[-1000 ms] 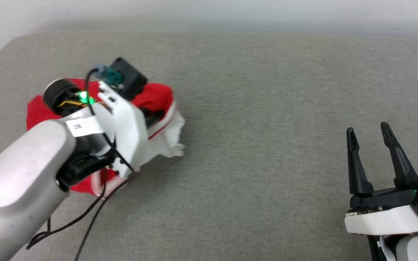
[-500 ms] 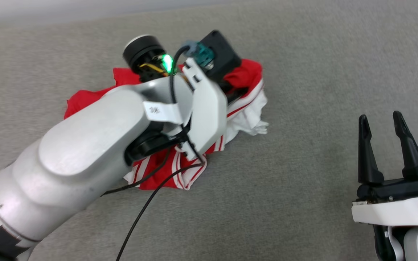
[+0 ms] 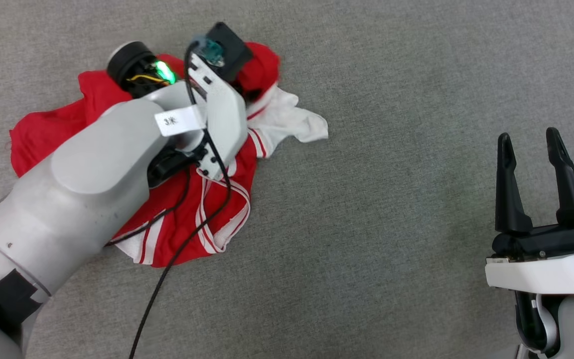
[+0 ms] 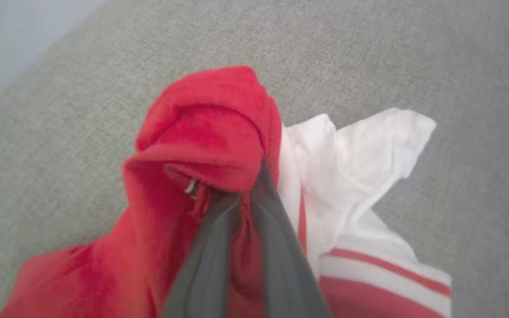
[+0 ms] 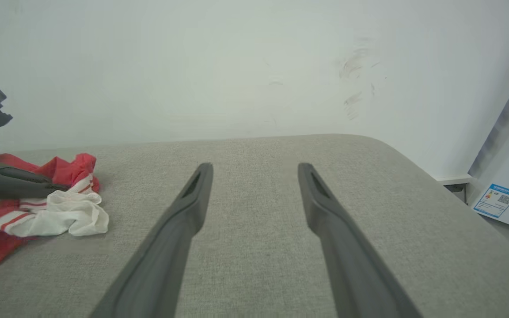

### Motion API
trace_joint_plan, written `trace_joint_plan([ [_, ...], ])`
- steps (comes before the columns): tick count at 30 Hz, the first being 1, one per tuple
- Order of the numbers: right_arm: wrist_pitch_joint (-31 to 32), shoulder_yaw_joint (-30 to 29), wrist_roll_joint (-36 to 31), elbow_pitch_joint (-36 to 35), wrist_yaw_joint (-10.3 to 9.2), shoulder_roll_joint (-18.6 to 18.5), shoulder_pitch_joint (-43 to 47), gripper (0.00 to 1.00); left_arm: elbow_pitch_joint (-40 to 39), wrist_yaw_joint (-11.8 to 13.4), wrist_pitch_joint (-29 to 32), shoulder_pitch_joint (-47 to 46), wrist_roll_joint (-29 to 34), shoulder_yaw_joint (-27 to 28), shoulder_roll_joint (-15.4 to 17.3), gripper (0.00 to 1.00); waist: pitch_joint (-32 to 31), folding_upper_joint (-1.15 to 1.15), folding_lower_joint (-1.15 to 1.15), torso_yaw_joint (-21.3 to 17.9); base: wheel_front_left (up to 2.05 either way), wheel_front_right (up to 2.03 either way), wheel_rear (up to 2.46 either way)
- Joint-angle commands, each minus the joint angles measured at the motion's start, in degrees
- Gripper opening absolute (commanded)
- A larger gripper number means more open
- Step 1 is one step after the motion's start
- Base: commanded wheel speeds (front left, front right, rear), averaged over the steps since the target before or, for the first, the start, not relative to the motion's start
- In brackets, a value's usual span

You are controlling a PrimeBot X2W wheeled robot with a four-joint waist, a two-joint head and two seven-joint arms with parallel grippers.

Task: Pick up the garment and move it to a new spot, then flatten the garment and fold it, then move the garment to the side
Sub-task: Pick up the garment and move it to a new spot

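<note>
The garment (image 3: pixel 43 134), a red T-shirt with white sleeves and striped trim, lies crumpled on the grey cushion at the left. My left gripper (image 3: pixel 249 80) sits at its far end, mostly hidden under the wrist camera. In the left wrist view my left gripper (image 4: pixel 248 194) is shut on a raised fold of the garment's (image 4: pixel 210 128) red cloth, with a white sleeve (image 4: pixel 360 150) spread to the right. My right gripper (image 3: pixel 528 139) hovers open and empty at the lower right, far from the shirt. In the right wrist view the right gripper (image 5: pixel 254 170) points along the cushion, the garment (image 5: pixel 60 212) at far left.
The grey upholstered surface (image 3: pixel 391 224) stretches wide between the shirt and my right gripper. A black cable (image 3: pixel 167 279) trails from the left arm across the shirt. A pale wall (image 5: pixel 237 66) backs the cushion, and a white cabinet with a label (image 5: pixel 497 198) stands beyond its right end.
The head camera has tilted down and turned. The garment is drawn out longer and flatter under the left arm, which stays shut on it. The right gripper stays open.
</note>
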Motion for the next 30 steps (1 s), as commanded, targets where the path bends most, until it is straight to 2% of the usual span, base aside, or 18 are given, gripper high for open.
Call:
trace_joint_plan([
  [1, -0.1, -0.1, 0.2, 0.2, -0.04, 0.2, -1.1, 1.0, 3.5, 0.0, -1.0, 0.4, -0.3, -0.9, 0.1, 0.0, 0.3, 0.0, -0.01, -0.1, 0.0, 0.0, 0.0],
  [3, -0.1, -0.2, 0.0, 0.4, -0.04, 0.2, -1.2, 1.0, 6.3, 0.1, -2.2, 1.0, -0.1, -1.9, 0.1, 0.0, 0.2, 0.0, -0.01, 0.0, 0.0, 0.0, 0.0],
  [4, -0.1, -0.3, -0.4, 0.6, -0.04, 0.2, -0.8, 1.0, 8.4, 0.1, -5.9, 1.0, 0.0, -2.4, -1.0, 0.29, -0.6, 0.0, -0.01, 0.5, 0.0, 0.0, 0.0],
  [5, -0.1, -0.4, -0.6, 0.7, -0.04, 0.2, -0.6, 1.0, 8.7, 0.1, -7.5, 0.9, -0.2, -2.4, -1.6, 0.99, -1.1, 0.0, -0.01, 0.8, 0.0, 0.0, 0.0],
  [12, -0.1, -1.0, -2.2, 1.1, -0.04, 0.2, 1.9, 1.0, 10.2, 0.3, -20.8, 1.4, 1.3, -1.4, -5.1, 1.0, -6.6, 0.0, -0.01, 3.5, 0.0, 0.0, 0.0],
  [17, -0.1, -1.2, -3.2, 1.3, -0.04, 0.1, 3.5, 1.0, 8.7, 4.5, -29.2, 5.0, 2.1, 0.4, -5.2, 1.0, -11.0, 0.0, -0.01, 5.8, 0.0, 0.0, 0.0],
  [18, -0.1, -1.2, -3.2, 1.3, -0.04, 0.1, 3.5, 1.0, 8.7, 4.5, -29.2, 5.0, 2.1, 0.4, -5.2, 1.0, -11.0, 0.0, -0.01, 5.8, 0.0, 0.0, 0.0],
  [25, -0.1, -1.5, -4.1, 1.6, -0.04, 0.2, 6.1, 1.0, 2.5, 13.6, -32.6, 13.6, 2.8, 6.1, -2.6, 1.0, -15.6, 0.0, -0.01, 8.6, 0.0, 0.0, 0.0],
  [30, -0.1, -1.7, -4.5, 2.1, -0.04, 0.2, 7.8, 1.0, -7.1, 21.1, -32.6, 23.8, 7.7, 16.2, 0.3, 1.0, -18.2, 0.0, -0.01, 10.4, 0.0, 0.0, 0.0],
])
